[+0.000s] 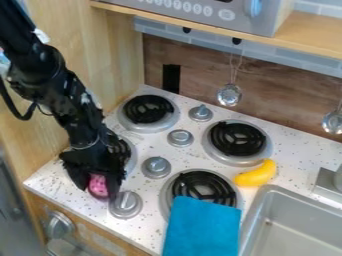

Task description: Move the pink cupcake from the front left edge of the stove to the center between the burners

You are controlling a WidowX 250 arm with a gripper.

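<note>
We see the black gripper (99, 193) at the left of the stovetop (160, 152), grasping a pink, spotted thing (98, 185) between its two fingers, near the counter's front edge, with a silver knob (125, 204) just beside it and the left burner (120, 152) partly hidden behind it. Farther out, we find a blue cloth (202, 227) lying over the near part of the front burner (202, 186), and a yellow banana (256, 174) between the right burner (238, 139) and the sink (294, 225). Beyond these, we see two silver ladles (229, 95) hanging at the back wall (200, 75).
</note>
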